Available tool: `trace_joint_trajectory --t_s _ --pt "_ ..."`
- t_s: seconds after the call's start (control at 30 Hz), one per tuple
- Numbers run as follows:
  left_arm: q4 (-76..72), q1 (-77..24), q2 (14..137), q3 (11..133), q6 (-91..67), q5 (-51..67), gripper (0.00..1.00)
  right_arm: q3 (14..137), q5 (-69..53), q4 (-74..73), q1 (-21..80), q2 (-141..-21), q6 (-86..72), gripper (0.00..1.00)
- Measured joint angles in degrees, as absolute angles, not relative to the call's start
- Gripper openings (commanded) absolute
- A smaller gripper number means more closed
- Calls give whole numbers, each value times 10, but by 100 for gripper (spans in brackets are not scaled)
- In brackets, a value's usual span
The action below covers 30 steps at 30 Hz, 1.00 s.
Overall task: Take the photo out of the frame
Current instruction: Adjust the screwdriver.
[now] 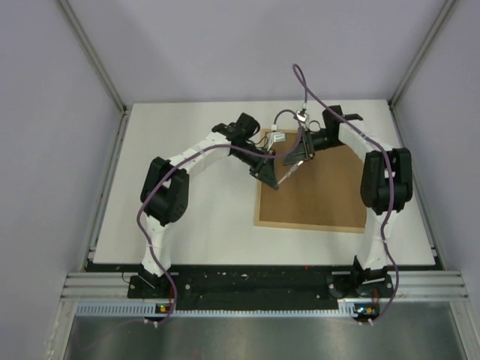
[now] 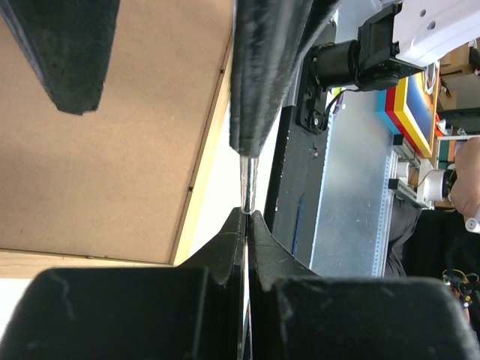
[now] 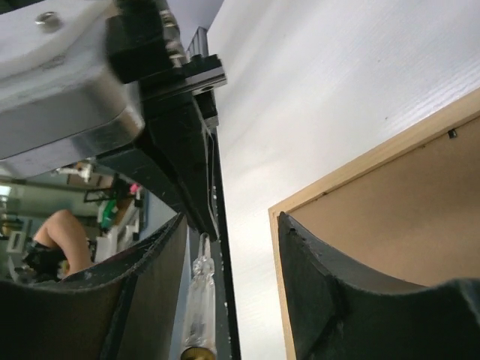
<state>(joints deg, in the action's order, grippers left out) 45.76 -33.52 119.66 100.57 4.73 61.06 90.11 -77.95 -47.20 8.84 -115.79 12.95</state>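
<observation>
Fingers of the left end effector (image 2: 247, 217) are pressed tight together on a thin clear stick. The right end effector (image 3: 231, 219) has its fingers apart on both sides of the stick, not pinching. Only the top view shows the whole big light-wood picture frame (image 1: 311, 226), lying back-up on the white desk (image 1: 187, 217) with its plain brown backing board (image 1: 322, 195) showing; the stick is held up over its far left corner.

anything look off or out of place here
Nothing spilled or broken. The frame lies face down, brown back up, slightly skewed on the table; the left gripper pinches a thin clear stick above it.
</observation>
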Motion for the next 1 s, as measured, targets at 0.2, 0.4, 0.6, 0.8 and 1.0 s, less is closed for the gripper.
trace_joint_trajectory --t_s 0.2,0.4,0.6,0.8,1.0 --pt "498 -329 1197 1011 76 608 0 983 -773 -684 95 -1184 405 49" --pt "523 -325 1201 1027 93 606 0 983 -751 -749 116 -1185 500 47" --pt "558 -325 1209 1034 109 605 0 983 -738 -762 147 -1188 520 35" --pt "567 -323 1210 1034 121 591 0 984 -737 -775 151 -1190 521 0" --pt "568 -319 1210 1034 119 584 6 983 -736 -774 153 -1190 524 0"
